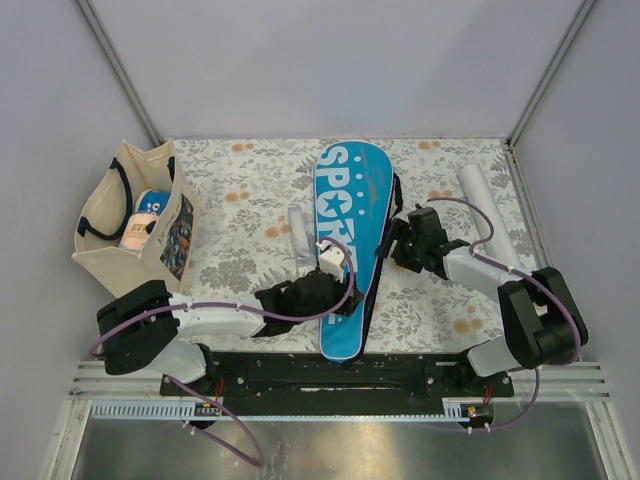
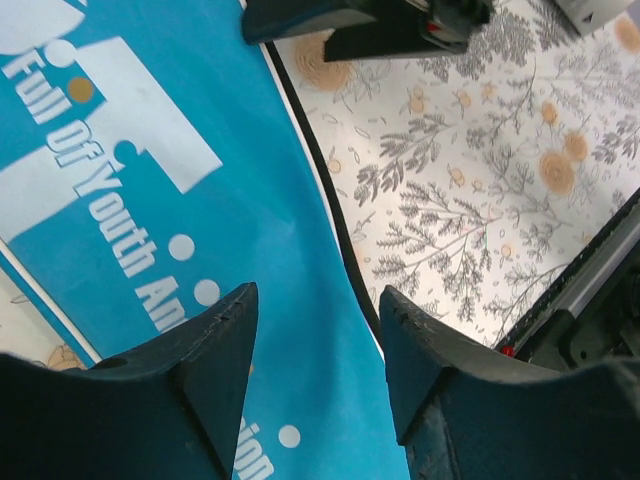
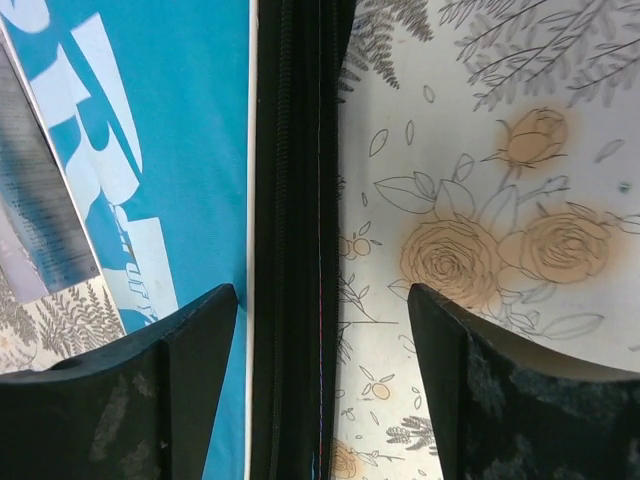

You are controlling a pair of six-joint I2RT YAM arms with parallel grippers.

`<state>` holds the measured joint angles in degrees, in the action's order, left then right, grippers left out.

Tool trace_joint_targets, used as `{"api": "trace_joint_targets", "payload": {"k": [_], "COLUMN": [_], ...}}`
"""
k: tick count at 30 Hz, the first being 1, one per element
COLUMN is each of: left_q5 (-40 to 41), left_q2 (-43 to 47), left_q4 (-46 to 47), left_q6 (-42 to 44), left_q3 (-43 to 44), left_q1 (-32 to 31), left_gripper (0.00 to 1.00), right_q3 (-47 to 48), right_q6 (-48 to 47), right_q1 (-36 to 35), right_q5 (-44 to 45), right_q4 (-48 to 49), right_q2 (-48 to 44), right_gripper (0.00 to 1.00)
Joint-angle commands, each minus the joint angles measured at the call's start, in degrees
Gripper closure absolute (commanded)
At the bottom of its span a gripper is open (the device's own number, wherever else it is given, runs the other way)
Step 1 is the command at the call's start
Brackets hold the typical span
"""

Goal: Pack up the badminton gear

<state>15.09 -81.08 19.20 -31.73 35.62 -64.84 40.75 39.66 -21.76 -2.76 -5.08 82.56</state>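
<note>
Blue cover [image 1: 360, 215] on the counter [image 1: 250, 180]; left jaws at its 7 o'clock, right jaws at 3 o'clock, both open, empty.

Blue cover [image 3: 170, 150] w/ black zip edge [image 3: 295, 250] btwn spread R jaws, floral cloth [image 3: 480, 150] at right.

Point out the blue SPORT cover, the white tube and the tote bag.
blue SPORT cover [image 1: 352, 175]: top view, on its upper lettered face.
white tube [image 1: 482, 198]: top view, on its far half.
tote bag [image 1: 115, 268]: top view, on its near beige wall.
</note>
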Motion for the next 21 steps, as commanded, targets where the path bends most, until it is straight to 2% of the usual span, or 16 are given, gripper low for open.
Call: {"api": "trace_joint_targets", "payload": {"k": [1, 13, 15, 21], "left_q5": [3.54, 4.77, 5.21, 7.84], "left_q2": [-0.22, -5.49, -4.97, 0.30], "left_q4": [-0.66, -0.21, -0.39, -4.51], "left_q6": [1.06, -3.17, -2.99, -0.19], "left_q3": [-0.28, -0.90, -0.99, 0.41], "left_q1": [-2.13, -4.33, -4.51, -4.68], "left_gripper": [0.45, 0.46, 0.46, 0.45], "right_q3": [1.79, -2.78, -2.96, -2.61], "right_q6": [-0.82, 3.14, 4.19, 4.82], "right_q1": [0.58, 0.58, 0.58, 0.58], "right_q5": [-6.45, -11.56, -12.09, -12.18], "right_q4": [6.64, 15.45, 16.50, 14.93], "right_q2": [4.00, 11.56, 11.92, 6.48], "right_gripper": [0.25, 0.49, 0.59, 0.97]}}
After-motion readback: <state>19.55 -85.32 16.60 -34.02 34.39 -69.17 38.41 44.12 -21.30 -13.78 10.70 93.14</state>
